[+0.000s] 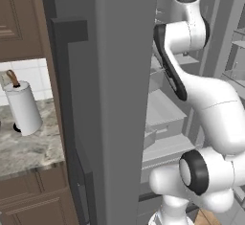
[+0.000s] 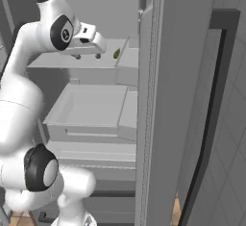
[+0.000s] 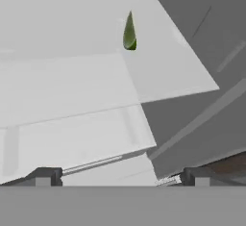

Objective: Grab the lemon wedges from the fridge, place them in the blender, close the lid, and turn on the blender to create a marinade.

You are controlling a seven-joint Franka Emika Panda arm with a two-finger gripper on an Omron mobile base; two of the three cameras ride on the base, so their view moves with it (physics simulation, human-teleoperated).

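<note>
Open fridge [image 2: 158, 100] interior, grey shelf [image 2: 72, 61]. Jaws spread wide and empty, hovering over the shelf; one lemon wedge [image 3: 129, 32] stands upright near the shelf's far corner, ahead of the gripper [image 2: 87, 56], well apart.

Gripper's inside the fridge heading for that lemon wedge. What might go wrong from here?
The lemon wedge is tiny and sits near the shelf's side edge, so the open gripper may nudge it off rather than pinch it. The wedge is off-centre in the hand view; closing now would likely miss. The fridge door stands close beside the arm.
</note>
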